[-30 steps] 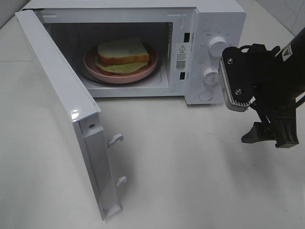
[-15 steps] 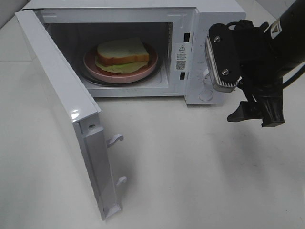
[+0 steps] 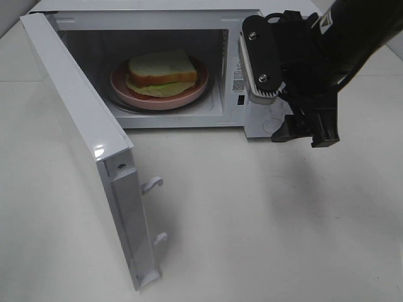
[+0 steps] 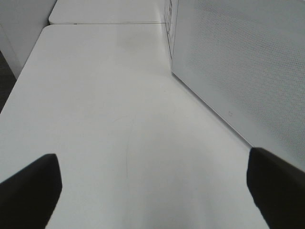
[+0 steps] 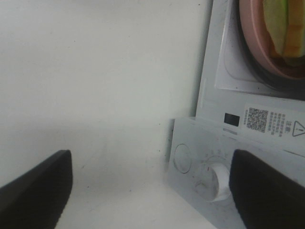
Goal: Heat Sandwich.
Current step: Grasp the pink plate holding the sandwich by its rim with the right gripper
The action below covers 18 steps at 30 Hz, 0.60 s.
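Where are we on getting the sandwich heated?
Done: the sandwich sits on its plate inside the microwave.
In hand: the right gripper, open and empty, hangs close to the dial.
Left: the door stands wide open, so it needs shutting, then the dial probably needs turning.

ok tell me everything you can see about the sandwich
The sandwich is two slices of white bread with tan crust, stacked roughly square, with pale green leafy filling poking out along its front and left edges. It looks whole. It lies flat near the middle of a round pink plate that is wider than it, inside the microwave, whose door stands open. Only the plate touches it. The right wrist view catches just a sliver of its crust and leaf.
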### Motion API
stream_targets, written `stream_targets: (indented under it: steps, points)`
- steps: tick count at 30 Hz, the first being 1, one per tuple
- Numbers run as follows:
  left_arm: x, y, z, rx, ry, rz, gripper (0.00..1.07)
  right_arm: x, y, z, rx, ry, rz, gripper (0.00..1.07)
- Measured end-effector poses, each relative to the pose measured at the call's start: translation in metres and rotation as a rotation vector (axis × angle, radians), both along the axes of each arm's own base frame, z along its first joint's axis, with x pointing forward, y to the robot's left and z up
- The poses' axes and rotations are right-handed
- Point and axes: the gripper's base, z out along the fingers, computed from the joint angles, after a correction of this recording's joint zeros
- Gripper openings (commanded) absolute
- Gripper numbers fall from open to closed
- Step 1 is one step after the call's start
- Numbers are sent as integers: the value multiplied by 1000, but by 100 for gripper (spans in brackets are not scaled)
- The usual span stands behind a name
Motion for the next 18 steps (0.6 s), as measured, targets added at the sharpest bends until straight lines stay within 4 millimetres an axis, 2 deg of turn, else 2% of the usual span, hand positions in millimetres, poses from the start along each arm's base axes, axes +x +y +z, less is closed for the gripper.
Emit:
stream_targets:
  steps: [6, 18]
  points:
    - [0, 0, 0, 0, 0, 0, 101, 14, 20, 0, 7, -10, 31, 85]
    - [0, 0, 0, 0, 0, 0, 101, 37, 42, -9, 15, -16, 47, 84]
